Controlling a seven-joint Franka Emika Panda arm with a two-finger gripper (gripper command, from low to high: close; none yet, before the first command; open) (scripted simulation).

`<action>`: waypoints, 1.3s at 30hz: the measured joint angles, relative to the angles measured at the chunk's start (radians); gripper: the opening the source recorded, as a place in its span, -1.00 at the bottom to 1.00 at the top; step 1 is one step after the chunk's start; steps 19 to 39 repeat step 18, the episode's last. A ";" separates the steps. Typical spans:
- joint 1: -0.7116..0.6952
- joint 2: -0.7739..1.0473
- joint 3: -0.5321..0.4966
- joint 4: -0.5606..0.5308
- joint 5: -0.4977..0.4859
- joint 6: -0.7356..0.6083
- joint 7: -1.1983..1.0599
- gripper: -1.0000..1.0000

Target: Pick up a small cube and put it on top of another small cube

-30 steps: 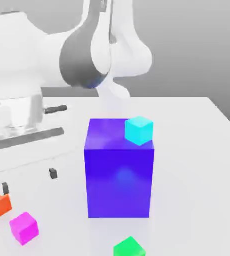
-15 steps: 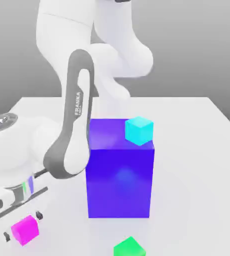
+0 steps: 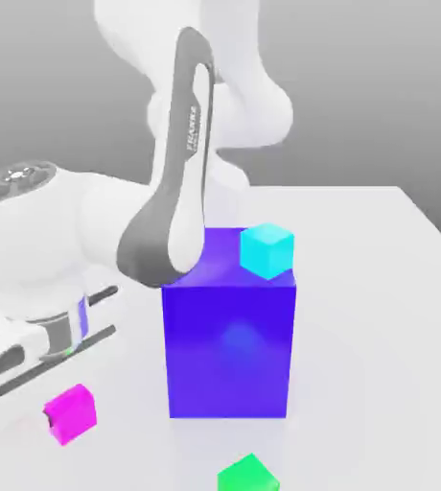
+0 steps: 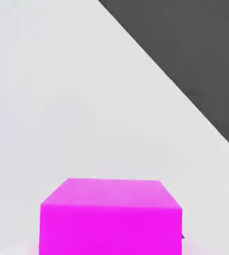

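Note:
A small magenta cube [image 3: 71,412] hangs just above the white table [image 3: 378,316], at the exterior view's lower left. My gripper [image 3: 63,410] is shut on it, below the white hand [image 3: 23,355]. In the hand view the magenta cube [image 4: 110,216] sits close up between the jaws, with the table behind it. A small cyan cube [image 3: 266,250] rests on the top corner of a large blue block [image 3: 229,355] in the middle. A small green cube [image 3: 248,476] lies on the table in front of the block.
The large blue block stands tall between the held cube and the exterior view's right side. My arm's grey-and-white links [image 3: 172,221] arch over the block's left side. The table's edge [image 4: 186,94] runs near the hand.
The fingers closed around the magenta cube. It has since risen and shifted toward the exterior view's right with the hand, and the arm has swung upward.

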 joint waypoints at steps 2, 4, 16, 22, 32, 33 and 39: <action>0.052 -0.011 0.009 0.009 -0.020 -0.017 0.083 -1.00; 0.103 -0.022 0.019 0.019 -0.040 -0.034 0.167 -1.00; 0.231 0.086 0.114 0.062 -0.013 0.037 0.380 1.00; 0.231 0.086 0.114 0.062 -0.013 0.037 0.380 1.00; 0.231 0.086 0.114 0.062 -0.013 0.037 0.380 1.00; 0.231 0.086 0.114 0.062 -0.013 0.037 0.380 1.00; 0.231 0.086 0.114 0.062 -0.013 0.037 0.380 1.00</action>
